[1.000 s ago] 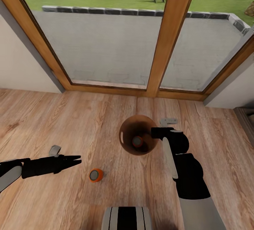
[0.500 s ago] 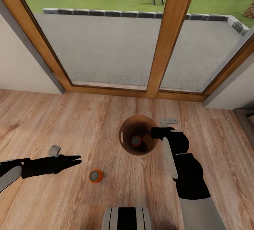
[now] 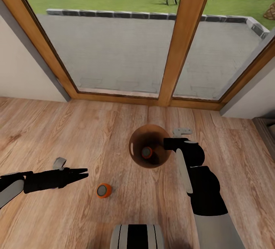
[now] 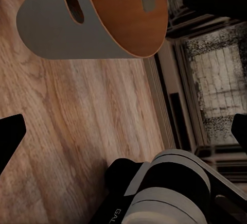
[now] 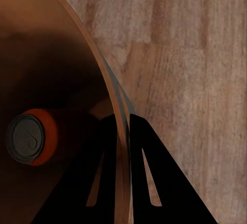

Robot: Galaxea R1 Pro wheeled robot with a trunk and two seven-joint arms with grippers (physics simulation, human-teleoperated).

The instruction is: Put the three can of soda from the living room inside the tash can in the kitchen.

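On the wood-plank floor (image 3: 95, 134), before the wood-framed glass doors (image 3: 179, 50): one round bin (image 3: 133, 150), dark grey outside, tan inside, lifted and tilted. Contents: one orange can (image 3: 147, 152), silvery top showing, lying against the inner wall. Right gripper (image 3: 167, 143): clamped on the bin's rim, one finger inside the wall and one outside, as the right wrist view shows with the can (image 5: 30, 137) nearby. Second orange can (image 3: 104, 190): standing upright on the floor, near and apart from the bin, just beside the left gripper (image 3: 83, 172). Left gripper: holding nothing, fingers (image 4: 10, 136) set well apart in the left wrist view, pointing toward the bin (image 4: 67, 28).
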